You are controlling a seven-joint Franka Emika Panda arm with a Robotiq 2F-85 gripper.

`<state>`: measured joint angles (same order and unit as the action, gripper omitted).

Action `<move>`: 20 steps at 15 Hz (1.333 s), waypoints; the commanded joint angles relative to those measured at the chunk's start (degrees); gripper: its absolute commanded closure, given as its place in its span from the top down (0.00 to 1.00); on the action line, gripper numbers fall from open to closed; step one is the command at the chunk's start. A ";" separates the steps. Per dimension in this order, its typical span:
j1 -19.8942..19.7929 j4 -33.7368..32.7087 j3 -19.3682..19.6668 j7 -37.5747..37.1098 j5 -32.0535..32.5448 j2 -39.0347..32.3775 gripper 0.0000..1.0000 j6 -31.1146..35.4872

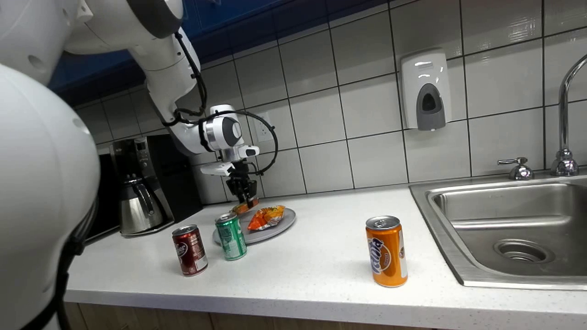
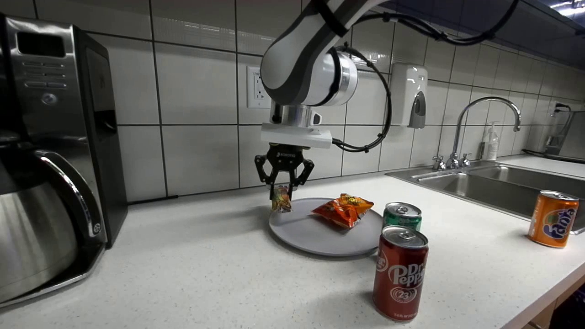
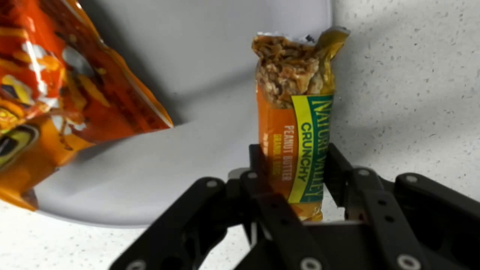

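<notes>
The gripper [image 3: 294,159] is clamped on the bar [image 3: 288,129], its fingers [image 3: 257,159] against the long sides, above the back part of the worktop [image 1: 316,266]. In the wrist view the bar covers a stretch of the rim of the plate [image 2: 315,246]; whether it touches the plate or hangs just above is hard to make out. Its wrapper reads Nature Valley, Crunchy and Peanut Butter; the smaller print is blurred.

The plate lies toward the worktop's back edge, and on it sits the orange-red bag [image 2: 345,211], cut off in the wrist view. Just beside the plate, toward the front edge, stands the green can [image 1: 232,238]. In an exterior view the red can [image 2: 401,274] hides all but its upper part, and I cannot tell whether the green can meets the plate. The red can is nearer the front edge. Well apart, the orange can [image 1: 387,252] stands near that edge, by the rim of the sink [image 1: 440,238], itself cut off.

In an exterior view the coffee maker [image 2: 50,105] and its jug [image 2: 34,242] show only partly. In an exterior view the arm [image 1: 41,192] blocks part of the worktop.
</notes>
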<state>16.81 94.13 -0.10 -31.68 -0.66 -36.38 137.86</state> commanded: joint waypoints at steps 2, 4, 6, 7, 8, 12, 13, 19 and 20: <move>-0.74 -15.43 -0.63 6.18 0.52 -8.80 0.17 -7.14; -0.06 -21.14 -0.15 6.31 0.86 -12.03 0.17 -7.96; -0.14 -25.74 -0.64 6.85 0.03 -14.93 0.17 -8.16; -0.02 -27.80 -0.69 6.61 -0.20 -16.22 0.17 -8.61; 0.19 -29.95 -0.84 6.35 -0.41 -17.60 0.17 -9.19; 0.57 -35.90 -1.49 6.61 -0.79 -21.51 0.17 -11.26; 0.68 -36.96 -1.53 6.61 -0.75 -22.22 0.17 -11.76; 1.01 -41.00 -1.13 6.05 -0.55 -24.21 0.58 -13.57; 1.01 -41.56 -1.15 6.06 -0.55 -24.48 0.68 -13.88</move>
<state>17.90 57.52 -1.05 -26.17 -0.73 -58.83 127.31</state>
